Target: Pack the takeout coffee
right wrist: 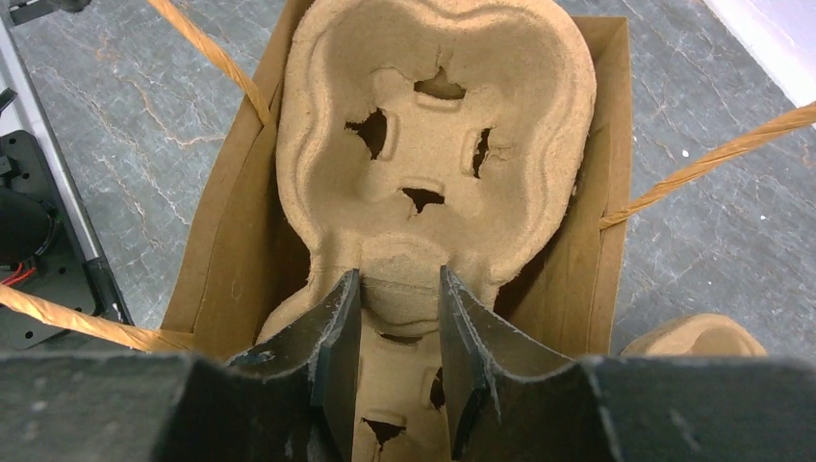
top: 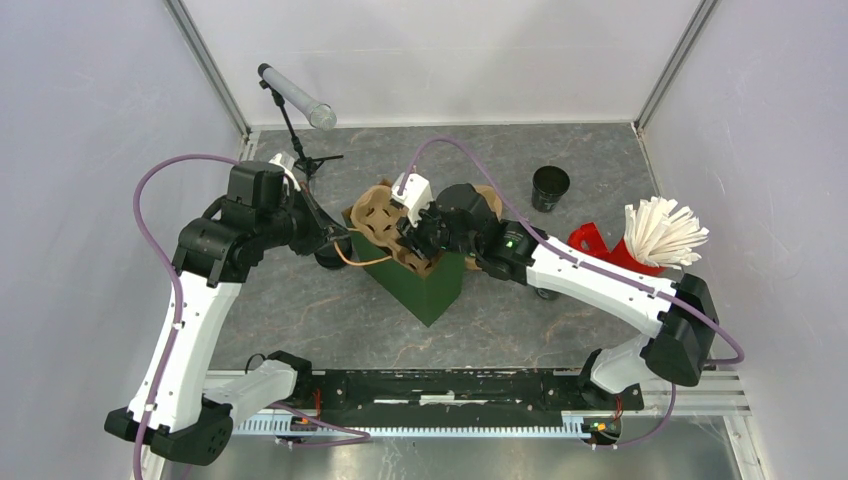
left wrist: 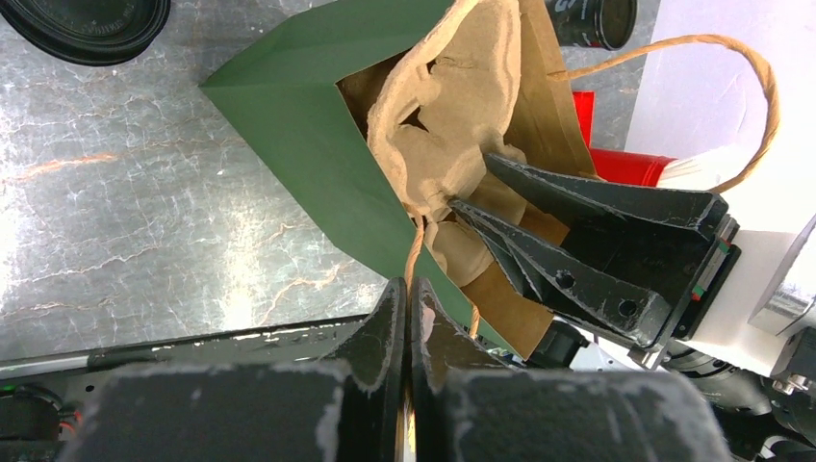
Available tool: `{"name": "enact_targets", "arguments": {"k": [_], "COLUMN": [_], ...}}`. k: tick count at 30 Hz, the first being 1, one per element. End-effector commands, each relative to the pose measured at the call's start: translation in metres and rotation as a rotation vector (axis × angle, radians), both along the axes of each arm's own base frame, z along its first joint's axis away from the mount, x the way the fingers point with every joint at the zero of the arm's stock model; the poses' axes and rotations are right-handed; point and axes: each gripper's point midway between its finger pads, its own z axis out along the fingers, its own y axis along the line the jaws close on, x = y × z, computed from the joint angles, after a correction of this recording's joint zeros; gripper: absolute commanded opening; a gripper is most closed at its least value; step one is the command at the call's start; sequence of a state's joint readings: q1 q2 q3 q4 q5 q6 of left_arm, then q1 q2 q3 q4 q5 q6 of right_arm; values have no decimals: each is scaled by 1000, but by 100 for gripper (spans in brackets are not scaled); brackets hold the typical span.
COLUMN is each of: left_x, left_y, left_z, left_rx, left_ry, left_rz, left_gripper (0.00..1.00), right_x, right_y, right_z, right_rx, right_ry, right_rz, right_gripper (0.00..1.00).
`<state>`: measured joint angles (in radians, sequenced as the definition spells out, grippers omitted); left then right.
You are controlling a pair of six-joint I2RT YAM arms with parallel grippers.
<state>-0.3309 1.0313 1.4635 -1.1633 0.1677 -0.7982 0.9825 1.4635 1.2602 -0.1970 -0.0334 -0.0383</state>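
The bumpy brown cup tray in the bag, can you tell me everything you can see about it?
The cup tray is tan molded pulp, rough and papery, with rounded cup wells, a raised middle and small torn-looking holes. No cup shows in it. It stands on edge, partly inside the green paper bag, with one end poking out of the mouth. The right end effector pinches its central ridge.
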Motion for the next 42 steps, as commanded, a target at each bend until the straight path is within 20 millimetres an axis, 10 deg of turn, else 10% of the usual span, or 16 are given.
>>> {"name": "enact_targets", "arguments": {"k": [1,8,21,30,42], "left_x": [-3,-3,-3,-10,-13], "left_y": [1,4,4,10,0], "left_z": [8,7,14,0,12], "left_rx": [2,20,27,64,10], "left_ry": [-21,-15,-24,37,-8], "left_rz": [-20,-13,-18,-12,-66], "left_gripper": [2,2,2,2,2], "right_x": [-3,-7,-9,-6,-17], "right_y": [3,-10,-6,-18,-16], "right_z": [4,21,-12,38,-24], "right_rx": [33,22,-60,135,-45], "right_ry": [21,-9,85,-17,150], "right_rz": [1,-4,-5,-73,-52], "right_gripper": [36,37,38,38,39]}}
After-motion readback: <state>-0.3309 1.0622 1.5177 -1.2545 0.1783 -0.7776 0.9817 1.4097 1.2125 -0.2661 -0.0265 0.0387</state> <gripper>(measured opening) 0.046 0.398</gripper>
